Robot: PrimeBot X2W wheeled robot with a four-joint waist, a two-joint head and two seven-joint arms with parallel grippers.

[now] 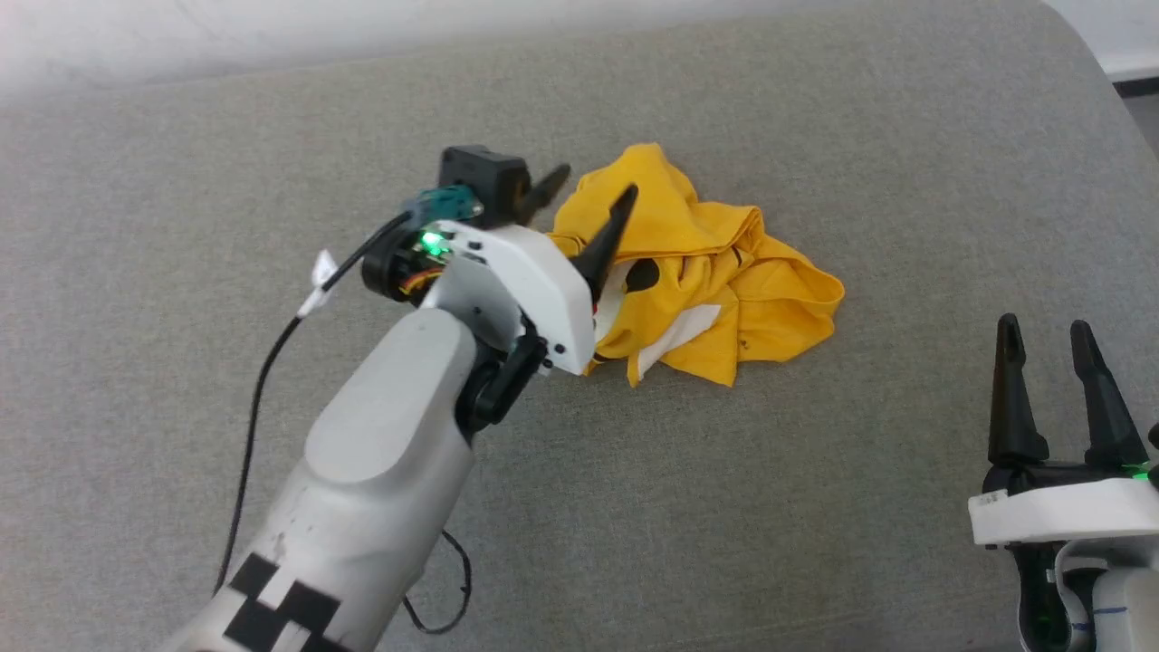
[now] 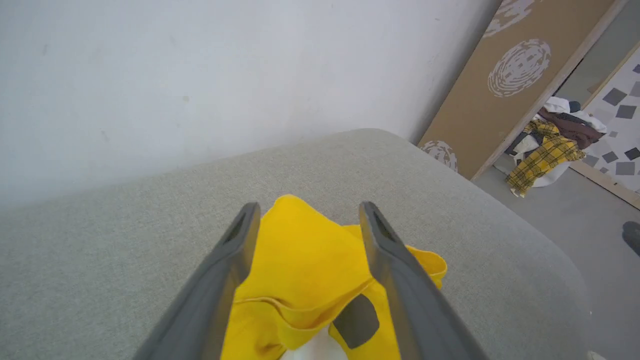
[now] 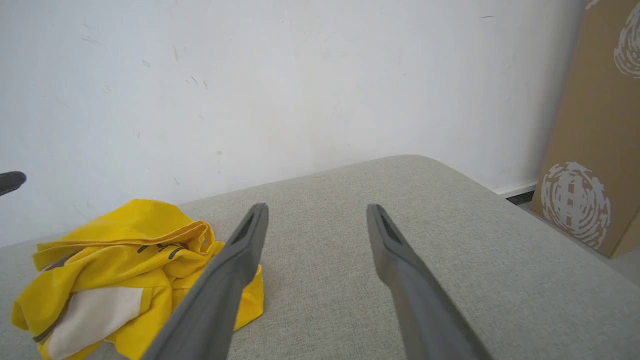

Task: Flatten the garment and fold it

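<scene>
The grey cloth-covered surface (image 1: 815,109) is wide and rounded at its far corner, and a white wall stands behind it. Near the middle of the surface lies the garment (image 1: 715,263), a bright yellow shirt crumpled into a loose heap with many folds. White patches and some black marks show on its near side, and one fold stands up at the far end.

The left tool (image 1: 598,181) is over the left part of the heap. Its two dark fingers are spread wide and nothing is pinched between them. Whether the fingers touch the cloth, I cannot tell. The right tool (image 1: 1045,326) is well apart from the garment, at the near right of the surface, with its fingers also apart and empty.

The left wrist view shows the yellow cloth between the two fingers, with a black patch beside a white one low down. Beyond the surface it also shows a brown board (image 2: 515,80) with white round prints and a pile of clothes (image 2: 550,140). The right wrist view shows the heap from the side, to the left of the fingers, with thin dark stripes near its top.
</scene>
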